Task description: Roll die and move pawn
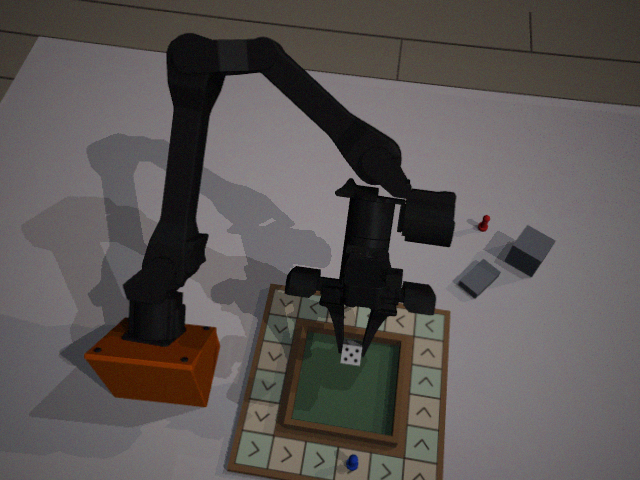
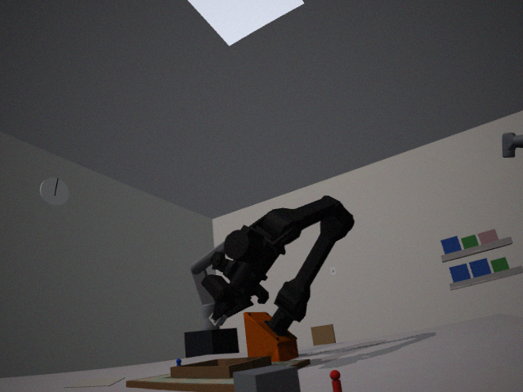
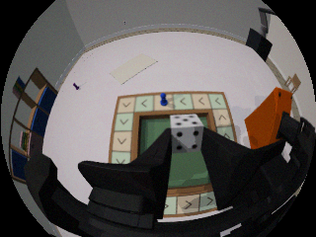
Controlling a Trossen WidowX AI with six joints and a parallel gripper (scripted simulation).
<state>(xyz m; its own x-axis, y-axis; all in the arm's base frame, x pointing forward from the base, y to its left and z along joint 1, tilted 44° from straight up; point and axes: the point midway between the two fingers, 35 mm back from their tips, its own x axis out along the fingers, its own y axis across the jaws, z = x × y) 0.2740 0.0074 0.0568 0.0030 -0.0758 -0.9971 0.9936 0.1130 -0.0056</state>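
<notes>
- Below the tool [image 1: 352, 345], gripping the die [image 1: 351, 354]: open tray [image 1: 405, 384] floor, walled all round.
- Beyond the tray's far wall: a blue pawn [image 1: 352, 461].
- Grey blocks [image 1: 528, 249] and red pawn [image 1: 483, 222] stand well aside.
</notes>
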